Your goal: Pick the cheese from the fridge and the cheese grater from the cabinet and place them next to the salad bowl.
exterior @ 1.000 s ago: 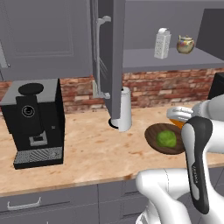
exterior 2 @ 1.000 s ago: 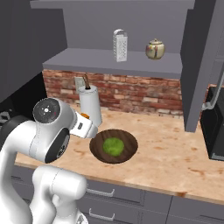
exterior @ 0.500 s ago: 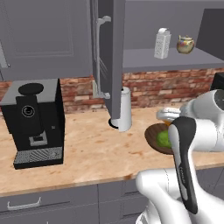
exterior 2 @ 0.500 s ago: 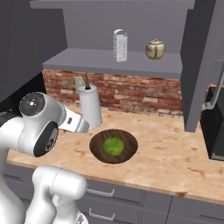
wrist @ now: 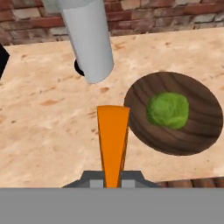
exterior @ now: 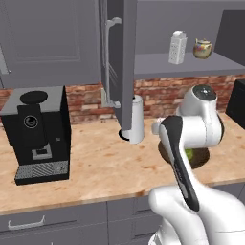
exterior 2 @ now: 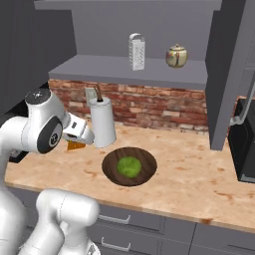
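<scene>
Gripping the cheese [wrist: 113, 142], the gripper [wrist: 113, 177] is clenched on the orange wedge, whose broad end points out ahead of the fingers in the hand view. In the right base view the cheese [exterior 2: 75, 145] shows as a small orange patch under the hand, above the counter [exterior 2: 189, 174] and just left of the white cylinder [exterior 2: 102, 122]. The salad bowl [exterior 2: 129, 166] sits on the counter toward its front edge, right of the cheese and near it, with the green lump inside. The cylinder stands behind the bowl, toward the brick wall. On the open cabinet shelf [exterior 2: 119, 69] above, the cheese grater [exterior 2: 136, 51] stands upright, with the teapot [exterior 2: 176, 56] beside it to the right. A black coffee machine [exterior: 37, 129] stands at the counter's left end.
</scene>
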